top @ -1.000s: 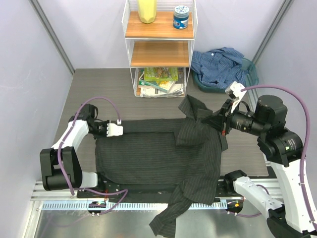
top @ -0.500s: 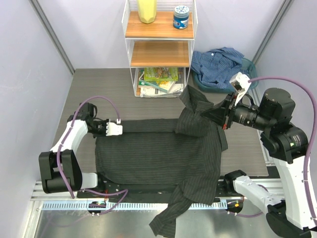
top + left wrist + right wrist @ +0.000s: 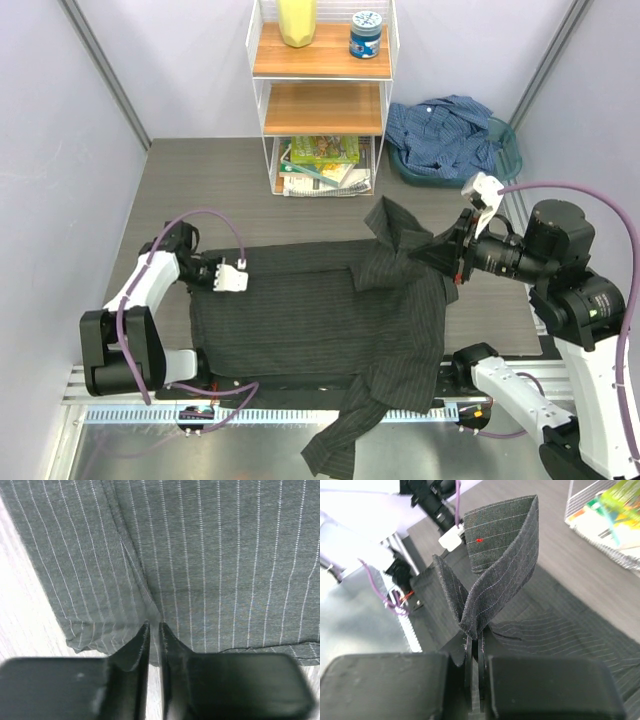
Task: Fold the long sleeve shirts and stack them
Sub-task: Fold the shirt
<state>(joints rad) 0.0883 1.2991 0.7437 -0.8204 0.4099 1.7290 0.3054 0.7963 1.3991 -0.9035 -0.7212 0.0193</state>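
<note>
— Left arm?
— Low by the table's left edge, left gripper (image 3: 232, 276) pointing inward, fingers nearly together.
— Right?
— Raised, right gripper (image 3: 443, 254) pinched tight on the charcoal pinstriped shirt (image 3: 300, 315).

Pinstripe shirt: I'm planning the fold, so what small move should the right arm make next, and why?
Probably carry the pinched fold leftward and lay it over the flat body. The right gripper is shut on a raised fold of the shirt at its right side, while most of it lies spread on the table, with the left gripper at its left edge.
</note>
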